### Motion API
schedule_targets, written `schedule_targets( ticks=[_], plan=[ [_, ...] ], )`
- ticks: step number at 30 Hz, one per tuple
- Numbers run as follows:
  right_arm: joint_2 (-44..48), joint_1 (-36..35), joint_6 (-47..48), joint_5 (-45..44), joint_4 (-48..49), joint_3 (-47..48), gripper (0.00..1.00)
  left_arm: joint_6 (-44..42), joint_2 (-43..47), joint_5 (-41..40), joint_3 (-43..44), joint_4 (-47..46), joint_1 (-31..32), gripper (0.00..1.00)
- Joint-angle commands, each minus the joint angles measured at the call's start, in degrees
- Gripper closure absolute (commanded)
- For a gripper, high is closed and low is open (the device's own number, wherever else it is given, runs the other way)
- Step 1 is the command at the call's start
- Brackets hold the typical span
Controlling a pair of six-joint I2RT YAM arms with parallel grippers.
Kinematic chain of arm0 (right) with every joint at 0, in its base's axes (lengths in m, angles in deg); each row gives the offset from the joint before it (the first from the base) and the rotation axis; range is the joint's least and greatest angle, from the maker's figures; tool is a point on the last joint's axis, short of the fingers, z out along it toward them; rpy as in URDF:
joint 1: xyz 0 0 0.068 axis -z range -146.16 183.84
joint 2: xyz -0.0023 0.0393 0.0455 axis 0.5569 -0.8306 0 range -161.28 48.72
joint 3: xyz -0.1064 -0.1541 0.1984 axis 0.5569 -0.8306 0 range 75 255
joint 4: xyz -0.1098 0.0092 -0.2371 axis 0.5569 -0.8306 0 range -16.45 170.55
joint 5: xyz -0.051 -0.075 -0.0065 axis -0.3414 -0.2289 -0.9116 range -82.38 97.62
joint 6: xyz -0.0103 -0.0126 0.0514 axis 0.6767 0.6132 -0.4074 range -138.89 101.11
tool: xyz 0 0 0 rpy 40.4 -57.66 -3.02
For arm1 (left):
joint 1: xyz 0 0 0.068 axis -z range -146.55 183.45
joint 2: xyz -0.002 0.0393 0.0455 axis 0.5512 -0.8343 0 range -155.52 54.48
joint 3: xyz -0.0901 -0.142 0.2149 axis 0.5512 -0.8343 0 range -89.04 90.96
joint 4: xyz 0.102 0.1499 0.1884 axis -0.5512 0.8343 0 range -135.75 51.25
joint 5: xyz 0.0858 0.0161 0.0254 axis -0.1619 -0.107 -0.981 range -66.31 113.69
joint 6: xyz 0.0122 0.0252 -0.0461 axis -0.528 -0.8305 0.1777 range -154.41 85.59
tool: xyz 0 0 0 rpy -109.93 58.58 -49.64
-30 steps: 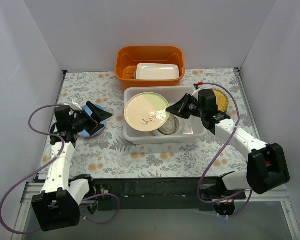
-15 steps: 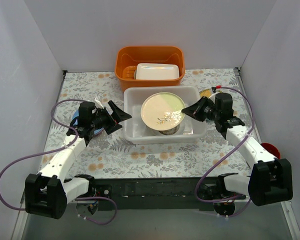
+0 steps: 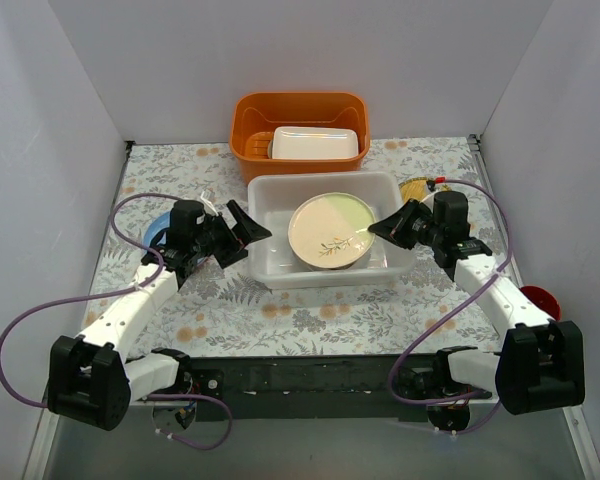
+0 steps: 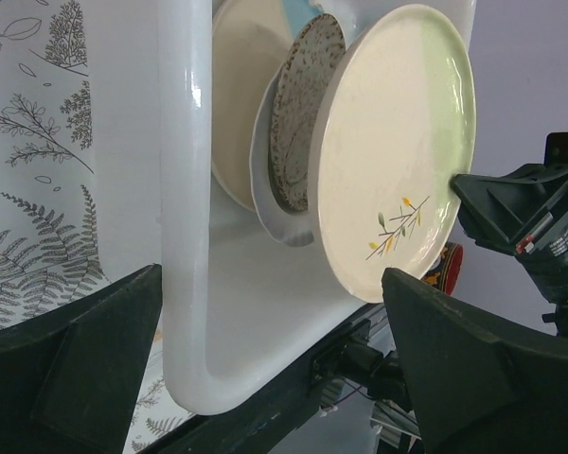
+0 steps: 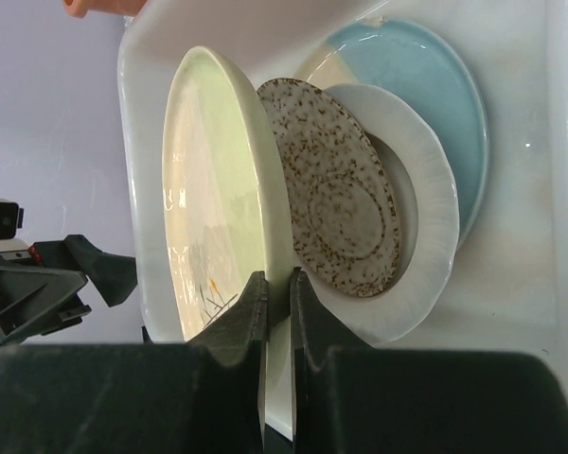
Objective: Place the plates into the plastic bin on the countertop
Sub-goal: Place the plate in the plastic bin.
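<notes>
Our right gripper (image 3: 378, 230) pinched the cream plate (image 3: 330, 230) over the plastic bin (image 3: 265, 270) (left gripper (image 3: 242, 236) gaping); it seemingly needed lowering, then release.

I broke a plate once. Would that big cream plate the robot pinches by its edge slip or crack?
Probably stiff: the cream plate shows no sag though the right gripper pinches only its rim. Its glossy glaze looks slippery. It is likely breakable, with a speckled plate beneath.
</notes>
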Motion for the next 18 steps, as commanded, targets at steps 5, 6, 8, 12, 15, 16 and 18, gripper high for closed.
schedule_targets(
  ticks=[5, 6, 8, 12, 15, 16, 18],
  plan=[
    [-1.8, 0.4, -1.0, 3.0, 9.0, -0.8, 0.99, -1.1, 4.3, -0.6, 7.6, 3.2, 0.8, 0.02],
    [-2.3, 0.3, -0.8, 3.0, 9.1, -1.0, 0.99, -1.4, 4.6, -1.2, 8.0, 4.3, 0.8, 0.02],
    [-2.7, 0.3, -0.6, 2.8, 9.5, -1.8, 0.99, -1.7, 5.1, -2.8, 8.6, 5.7, 0.8, 0.02],
    [-4.2, 0.4, 0.0, 2.7, 9.9, -2.2, 0.99, -3.8, 6.0, -6.5, 9.6, 11.2, 0.8, 0.02],
    [-5.3, 0.3, 0.4, 3.0, 10.1, -2.0, 0.99, -4.7, 7.1, -9.5, 10.2, 14.4, 0.8, 0.02],
    [-5.6, 0.4, 0.8, 2.7, 10.0, -1.9, 0.99, -5.2, 7.6, -10.0, 10.3, 15.0, 0.8, 0.02],
    [-6.5, 0.3, 1.5, 2.4, 9.5, -1.4, 0.99, -5.3, 8.9, -11.5, 10.5, 16.4, 0.7, 0.02]
  ],
)
